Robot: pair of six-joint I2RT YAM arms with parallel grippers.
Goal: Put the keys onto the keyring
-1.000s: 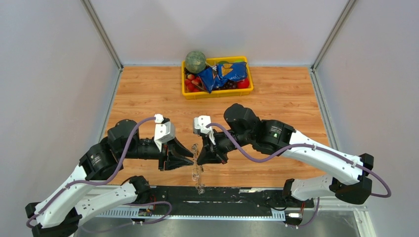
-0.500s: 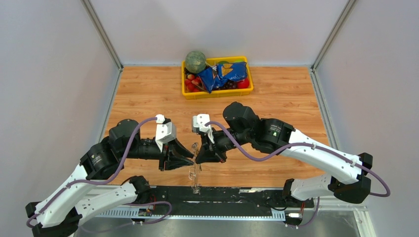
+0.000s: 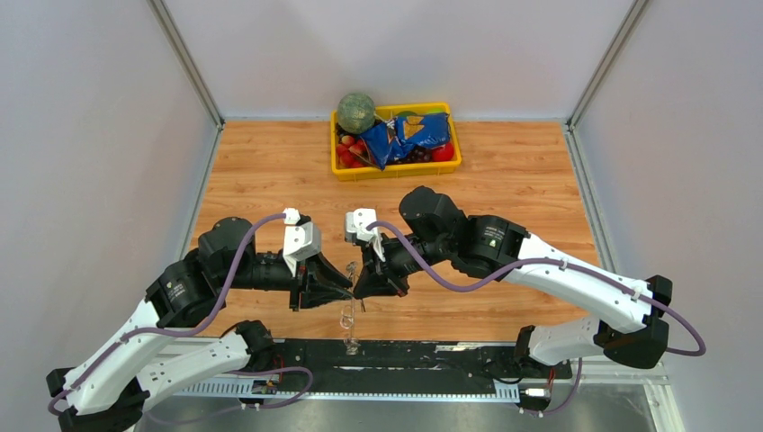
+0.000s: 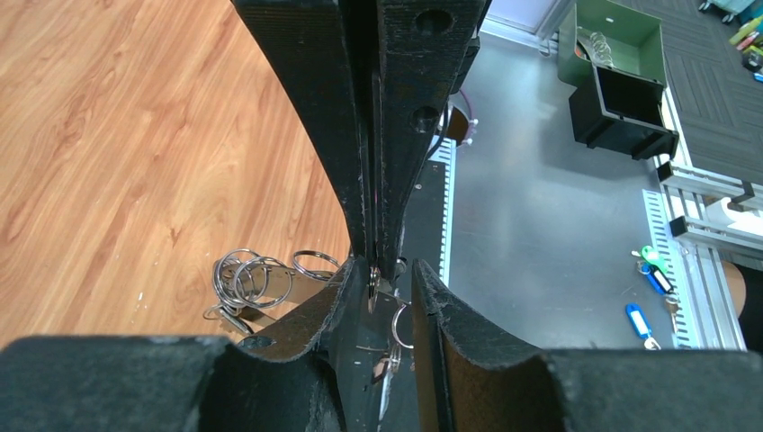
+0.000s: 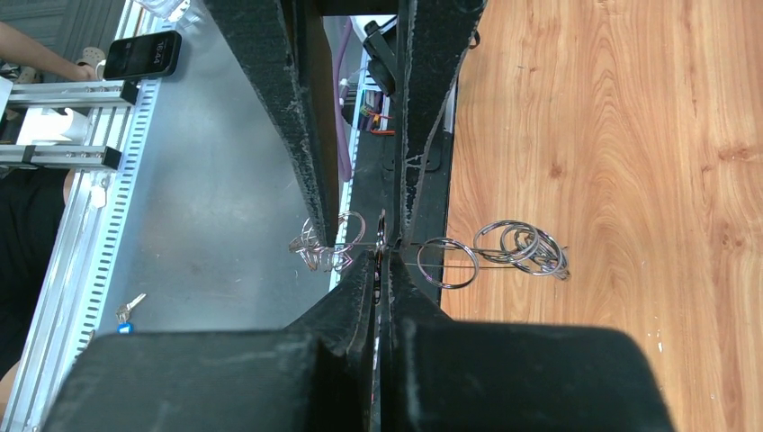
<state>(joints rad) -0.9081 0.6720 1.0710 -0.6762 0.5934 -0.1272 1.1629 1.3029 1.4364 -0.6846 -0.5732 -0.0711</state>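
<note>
The keyring (image 3: 346, 319) hangs over the table's near edge between my two grippers, a thin silver wire strung with loose rings. In the right wrist view the keyring (image 5: 447, 262) runs crosswise, and my right gripper (image 5: 382, 261) is shut on its middle. My left gripper (image 4: 385, 270) faces it from the left, open, its fingers standing either side of the right gripper's tips (image 4: 376, 256); one small ring (image 4: 400, 324) hangs in that gap. More of the rings (image 4: 247, 279) trail over the wood. In the top view the left gripper (image 3: 349, 281) and right gripper (image 3: 358, 290) meet tip to tip. The keys are on the metal bench.
A yellow tray (image 3: 396, 169) at the back holds a green melon (image 3: 356, 112), a blue bag (image 3: 409, 135) and red fruit. A black rail (image 3: 405, 353) runs along the table's near edge, with a metal bench (image 4: 540, 234) beyond it.
My right arm has carried the keyring a little to the left, bringing its tips in between the left fingers. The left jaws have narrowed slightly.
</note>
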